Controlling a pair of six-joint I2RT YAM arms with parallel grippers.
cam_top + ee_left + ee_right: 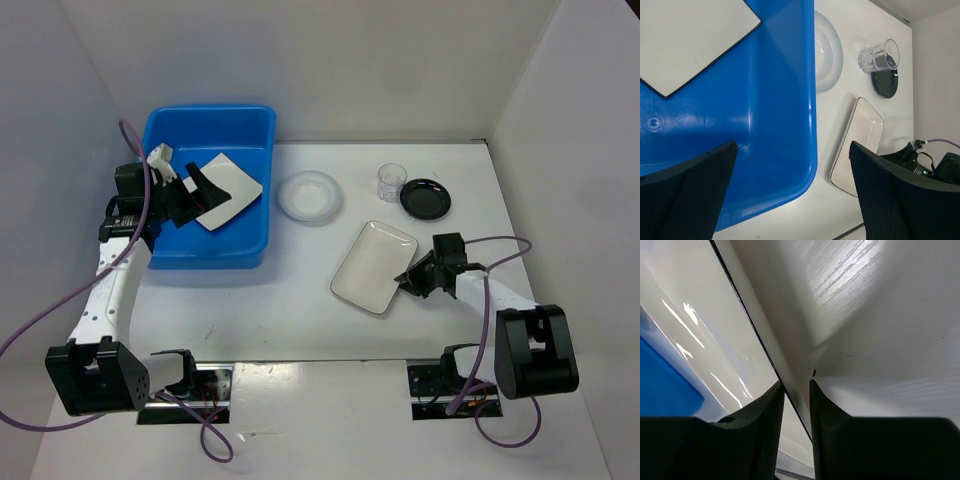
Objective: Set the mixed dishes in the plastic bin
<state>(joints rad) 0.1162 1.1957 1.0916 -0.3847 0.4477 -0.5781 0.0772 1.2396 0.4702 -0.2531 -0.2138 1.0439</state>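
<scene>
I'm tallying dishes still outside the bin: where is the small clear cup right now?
In the top view, the clear cup stands on the table right of centre near its far edge, between the round white dish and the black bowl.

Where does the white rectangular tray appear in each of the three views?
Top external: tray right of centre, at the right gripper.
Left wrist: tray lower right of centre.
Right wrist: tray fills the left, edge between the fingers.
Shared landmark: the blue bin, left of the tray.

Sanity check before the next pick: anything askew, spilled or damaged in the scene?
Nothing spilled or broken. One oddity: the large plate lies cornerwise in the blue bin, not squared to its walls.
</scene>
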